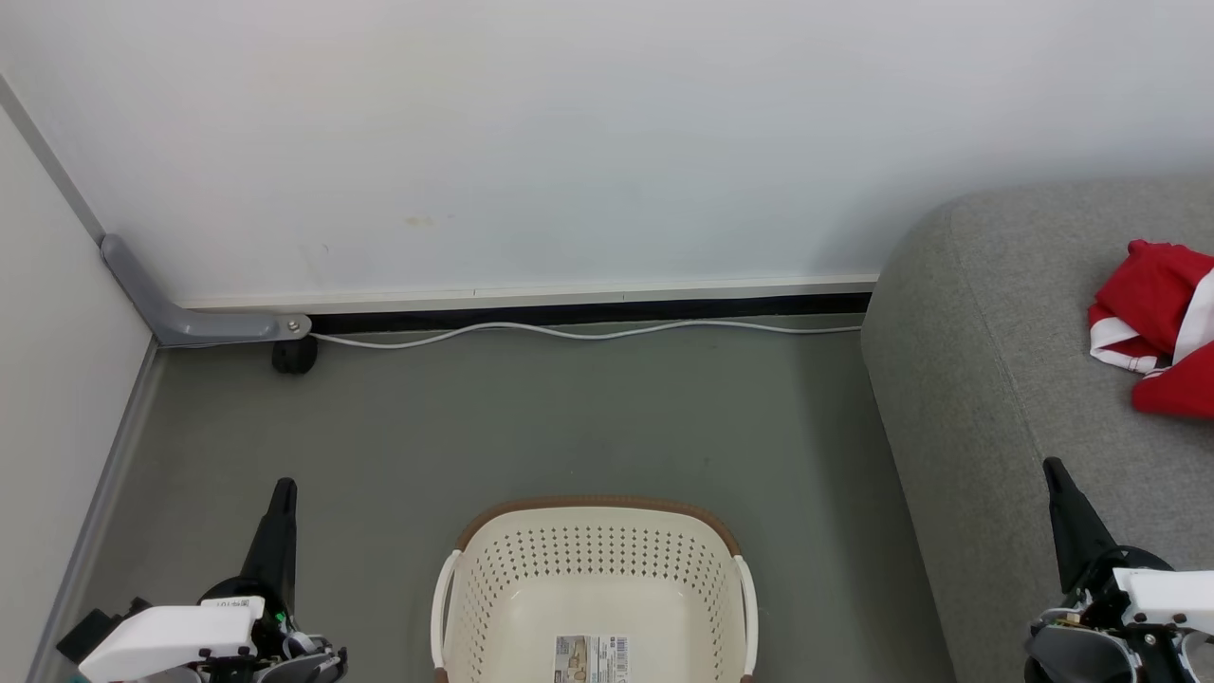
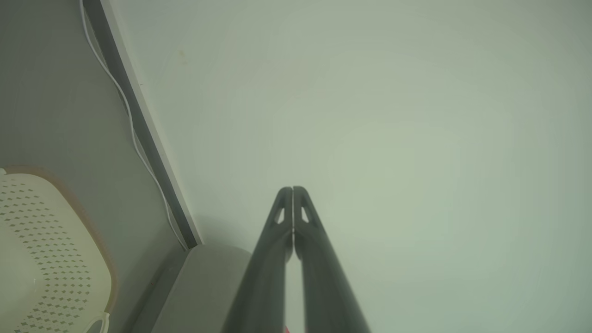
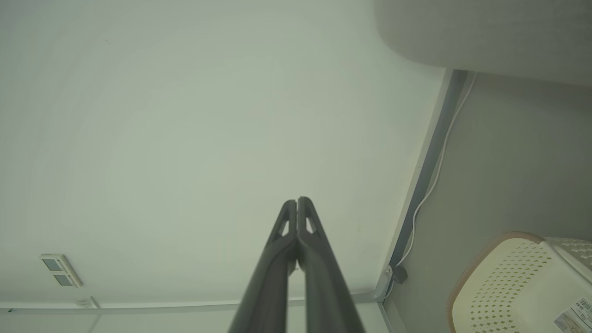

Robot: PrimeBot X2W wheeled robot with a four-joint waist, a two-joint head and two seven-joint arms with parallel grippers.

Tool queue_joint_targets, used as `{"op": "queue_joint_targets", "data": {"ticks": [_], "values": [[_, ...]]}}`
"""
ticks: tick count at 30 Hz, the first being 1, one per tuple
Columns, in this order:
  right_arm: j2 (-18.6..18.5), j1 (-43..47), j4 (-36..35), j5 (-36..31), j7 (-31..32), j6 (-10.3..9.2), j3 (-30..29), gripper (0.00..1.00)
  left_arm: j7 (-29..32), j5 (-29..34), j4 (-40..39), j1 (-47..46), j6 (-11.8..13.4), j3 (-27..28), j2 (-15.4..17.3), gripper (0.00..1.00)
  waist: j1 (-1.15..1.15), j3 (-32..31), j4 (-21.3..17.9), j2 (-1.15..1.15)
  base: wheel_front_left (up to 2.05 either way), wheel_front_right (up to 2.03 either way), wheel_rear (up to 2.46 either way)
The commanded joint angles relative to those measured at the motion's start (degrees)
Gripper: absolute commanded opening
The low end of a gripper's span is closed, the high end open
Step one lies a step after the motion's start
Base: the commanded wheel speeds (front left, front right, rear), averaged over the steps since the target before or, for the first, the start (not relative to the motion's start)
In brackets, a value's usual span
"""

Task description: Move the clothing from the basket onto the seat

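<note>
At three o'clock in the head view, the clothing (image 1: 1162, 332) lies bunched on the seat (image 1: 996, 379) (red with white trim). At six o'clock stands the basket (image 1: 597, 502), the barcode sticker (image 1: 590, 656) showing on its bottom. The left gripper (image 1: 283, 489) at seven o'clock and the right gripper (image 1: 1051, 467) at four o'clock both have their fingers pressed together, holding nothing.

Basket (image 1: 593, 550) right of left gripper (image 1: 283, 488): smooth perforated plastic, slight sheen, w/ paper sticker (image 1: 591, 657). Seat (image 1: 996, 332) under right gripper (image 1: 1052, 468): matt, rough woven cloth; clothing (image 1: 1162, 313) beyond it is soft cloth. Fingers (image 3: 321, 277): matt dark plastic.
</note>
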Motion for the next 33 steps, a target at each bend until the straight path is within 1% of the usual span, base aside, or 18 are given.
{"op": "queue_joint_targets", "data": {"ticks": [1, 33], "values": [[-0.58, -1.15, -1.82, 0.64, 0.44, 0.09, 0.95, 0.0, 0.43, -0.22, -1.64, -3.32, -0.45, 1.61, 1.04, 0.0, 0.0, 0.0, 0.0, 0.0, 0.0, 0.0, 0.0], [-0.58, -1.15, -1.82, 0.65, 0.43, 0.09, 0.96, 0.0, 0.42, -0.22, -1.65, -3.32, -0.45, 1.61, 1.04, 0.0, 0.0, 0.0, 0.0, 0.0, 0.0, 0.0, 0.0]]}}
